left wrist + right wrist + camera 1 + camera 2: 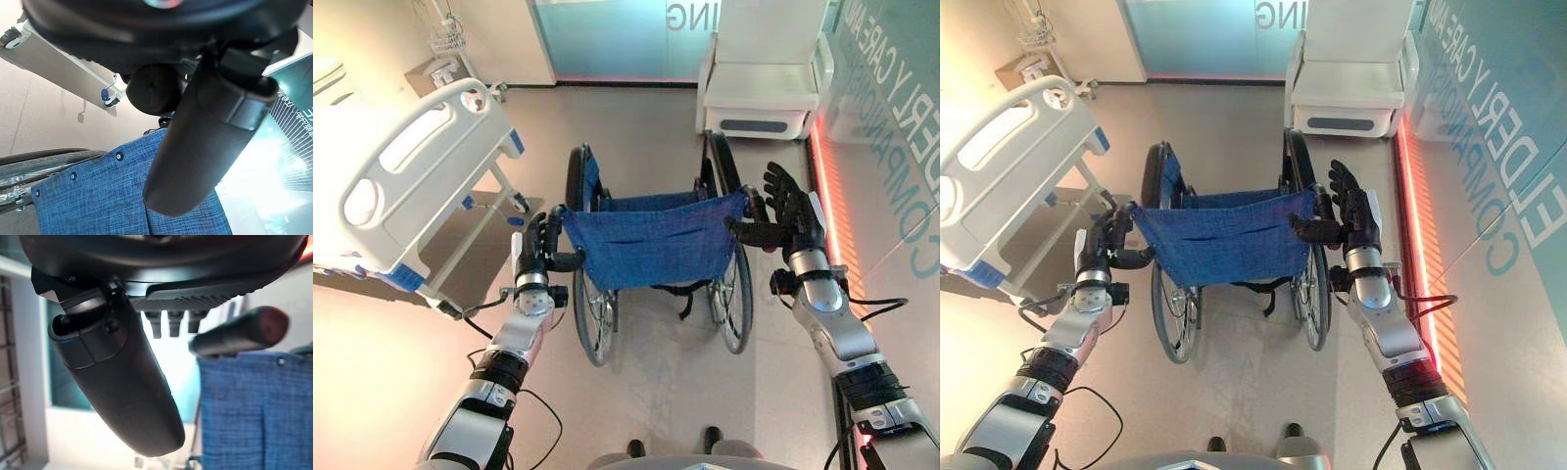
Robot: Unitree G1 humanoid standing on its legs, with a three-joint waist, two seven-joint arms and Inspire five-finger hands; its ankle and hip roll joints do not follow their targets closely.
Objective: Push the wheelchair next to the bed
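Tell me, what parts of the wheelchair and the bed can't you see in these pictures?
- Wheelchair seat and footrests: hidden behind its blue backrest in both eye views.
- Bed mattress end: cut off by the left edge.
- Right hand contact with its handle: unclear; the fingers stand straight.

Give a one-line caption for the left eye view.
Left robot hand open at a wheelchair handle, right robot hand open at the other; bed at left.

- The wheelchair [656, 255] has a matt blue woven cloth backrest with metal studs, and thin shiny metal spokes.
- The bed [411, 176] end is smooth white glossy plastic.
- The floor [646, 392] looks smooth, faintly shiny.
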